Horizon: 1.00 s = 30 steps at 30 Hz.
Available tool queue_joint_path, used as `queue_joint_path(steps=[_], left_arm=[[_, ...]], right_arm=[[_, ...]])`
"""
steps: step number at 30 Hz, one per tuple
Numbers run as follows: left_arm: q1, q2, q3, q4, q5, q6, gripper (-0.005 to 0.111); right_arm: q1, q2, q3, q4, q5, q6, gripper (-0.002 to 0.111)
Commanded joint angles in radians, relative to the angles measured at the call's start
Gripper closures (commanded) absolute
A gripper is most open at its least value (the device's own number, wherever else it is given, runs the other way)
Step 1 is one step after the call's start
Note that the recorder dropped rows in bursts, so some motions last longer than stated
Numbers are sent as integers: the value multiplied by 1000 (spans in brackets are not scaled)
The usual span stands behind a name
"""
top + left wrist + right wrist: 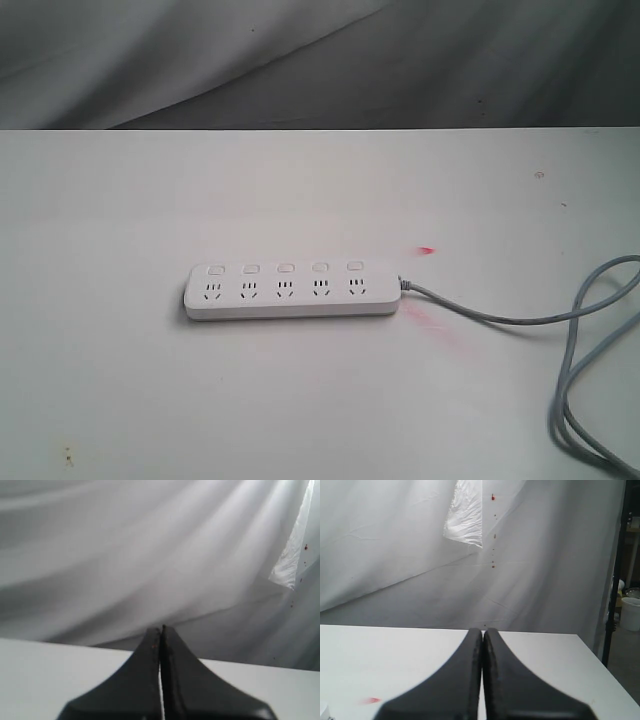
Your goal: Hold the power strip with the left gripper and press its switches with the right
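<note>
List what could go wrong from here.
1. The strip lies free on the table, and no arm shows in the exterior view; a press before the left gripper holds it could slide it.
2. The switches are small and close to the sockets; the shut right gripper could miss.
3. The cable loops on the right arm's side and could snag.

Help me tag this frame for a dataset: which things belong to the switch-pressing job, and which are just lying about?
Job in hand:
power strip
its five switches
left gripper, shut
right gripper, shut

Just lying about:
grey cable, trailing off the strip
red mark on the table
backdrop cloth
white bucket beyond the table
</note>
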<state>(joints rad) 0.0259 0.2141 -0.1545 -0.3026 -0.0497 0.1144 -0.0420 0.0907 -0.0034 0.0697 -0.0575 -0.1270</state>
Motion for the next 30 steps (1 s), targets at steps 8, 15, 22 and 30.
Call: queue_joint_path(steps=[8, 15, 22, 30], left_arm=[[-7, -4, 142, 133, 5, -138, 107], [-7, -4, 154, 133, 179, -138, 107], [-7, -4, 154, 133, 230, -138, 107], [-7, -4, 154, 133, 230, -138, 107]], right_arm=[[-8, -4, 3, 1, 0, 1, 108], [-8, -4, 3, 1, 0, 1, 108], [-8, -4, 3, 1, 0, 1, 108], [-8, -4, 3, 6, 0, 1, 108]])
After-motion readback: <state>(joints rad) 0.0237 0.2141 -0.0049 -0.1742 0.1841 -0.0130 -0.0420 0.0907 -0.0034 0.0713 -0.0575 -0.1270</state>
